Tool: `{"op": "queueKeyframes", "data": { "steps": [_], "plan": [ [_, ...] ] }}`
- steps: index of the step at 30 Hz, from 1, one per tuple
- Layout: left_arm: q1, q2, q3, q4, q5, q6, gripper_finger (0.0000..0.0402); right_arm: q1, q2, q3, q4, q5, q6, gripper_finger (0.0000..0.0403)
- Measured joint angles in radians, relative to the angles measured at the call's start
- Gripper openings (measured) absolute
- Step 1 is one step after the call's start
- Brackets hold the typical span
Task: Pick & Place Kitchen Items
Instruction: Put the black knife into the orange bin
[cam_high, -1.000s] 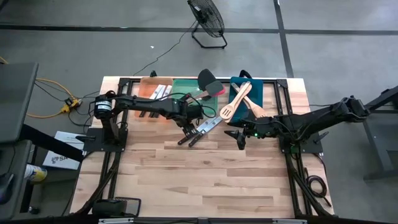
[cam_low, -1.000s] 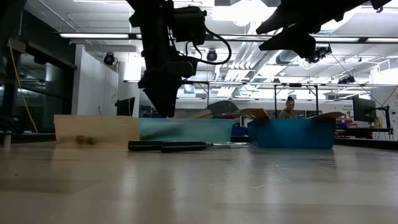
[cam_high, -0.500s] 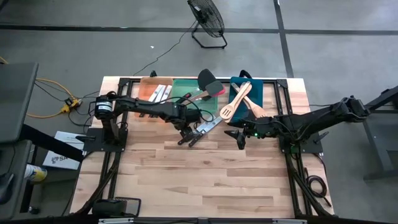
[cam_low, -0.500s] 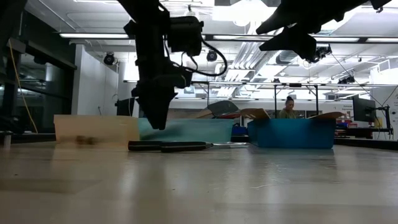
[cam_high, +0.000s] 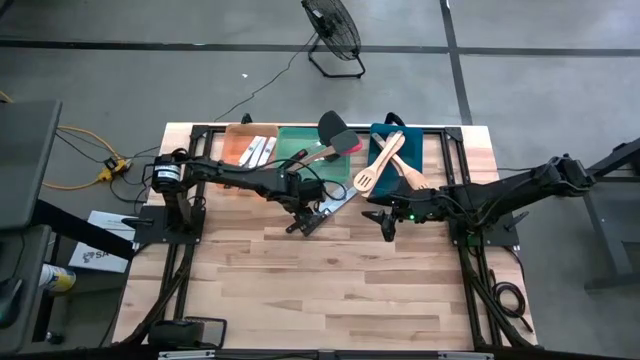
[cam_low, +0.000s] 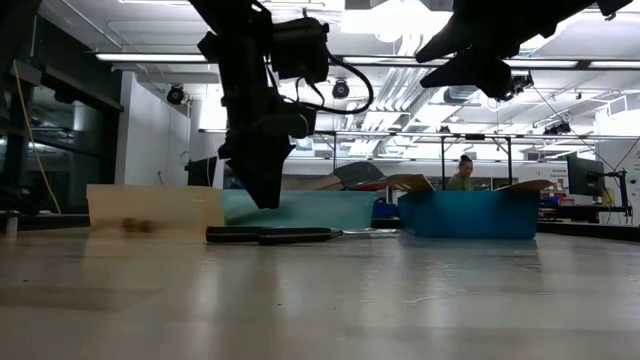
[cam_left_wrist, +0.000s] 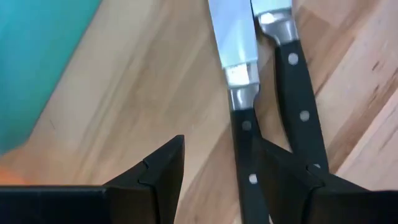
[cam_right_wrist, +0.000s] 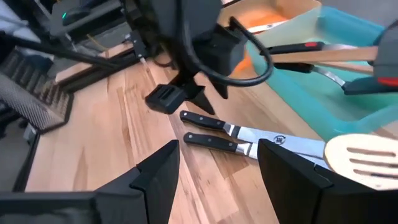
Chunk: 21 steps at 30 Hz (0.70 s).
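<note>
I've got the wooden table (cam_high: 330, 270) filling centre frame in the high view w/ three trays along its upper edge: orange tray (cam_high: 237, 140), green tray (cam_high: 296, 140), blue tray (cam_high: 378, 133); wooden spoons (cam_high: 378, 163) spill from the blue one, a dark spatula (cam_high: 333, 130) sits over the green. Two black-handled knives (cam_high: 322, 210) lie side by side on bare wood just below the green tray, mid-frame, blades toward upper right. My left gripper (cam_high: 300, 203) is right over the handle ends, fingers spread, holding nothing; wrist cam shows one handle (cam_left_wrist: 247, 149) between the fingers and the other (cam_left_wrist: 298, 106) just beside the far finger. Right gripper (cam_high: 385, 222) waits right of centre, also spread, empty, above the table. Risk as I see it: handles nearly touch, so closing here could catch both or nudge the 2nd knife; a finger landing on top of the neighbour handle would block the close; steel blade heavy vs. handle grip, so it may tilt or slip on lift.
</note>
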Motion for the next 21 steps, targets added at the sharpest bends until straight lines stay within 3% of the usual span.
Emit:
{"op": "queueKeyframes", "data": {
  "steps": [4, 14, 21],
  "plan": [
    [0.002, 0.000, 0.000, 0.012, 0.010, 0.001, 0.0181, 0.014, 0.000, -0.039, 0.074, -0.026, -0.079, 0.0209],
    [0.004, 0.000, -0.036, 0.037, 0.022, 0.002, 0.0181, 0.060, -0.010, -0.269, 0.510, -0.112, -0.128, 0.0209],
    [0.004, 0.000, -0.042, 0.043, 0.032, -0.006, 0.0181, 0.059, -0.128, -0.419, 0.688, -0.130, -0.137, 0.0209]
  ]
}}
